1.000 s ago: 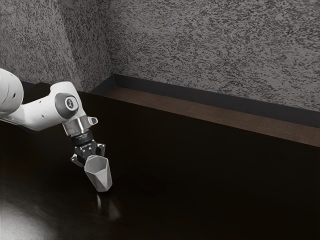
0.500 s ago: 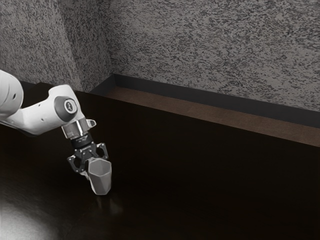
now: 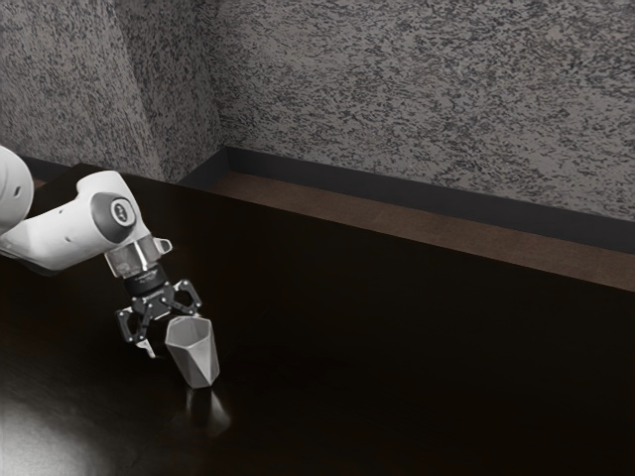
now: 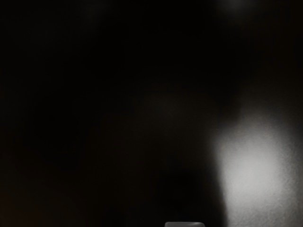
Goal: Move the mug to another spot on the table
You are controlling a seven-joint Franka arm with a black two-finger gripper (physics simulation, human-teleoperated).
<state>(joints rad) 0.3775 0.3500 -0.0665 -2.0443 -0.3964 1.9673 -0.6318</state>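
Dim scene, pale glare on glossy dark table [image 3: 397, 347]

The faceted pale-grey mug [image 3: 192, 355] has lighter and darker grey planes. The two-finger metal gripper [image 3: 159, 319] is black, and the smooth robot arm [image 3: 60, 233] is white with a grey joint cap. The glossy near-black tabletop [image 3: 397, 377] carries a whitish sheen — also seen in the wrist view. The rough wall [image 3: 417, 89] is speckled grey and black — below it lies a brown wooden strip [image 3: 446, 230].
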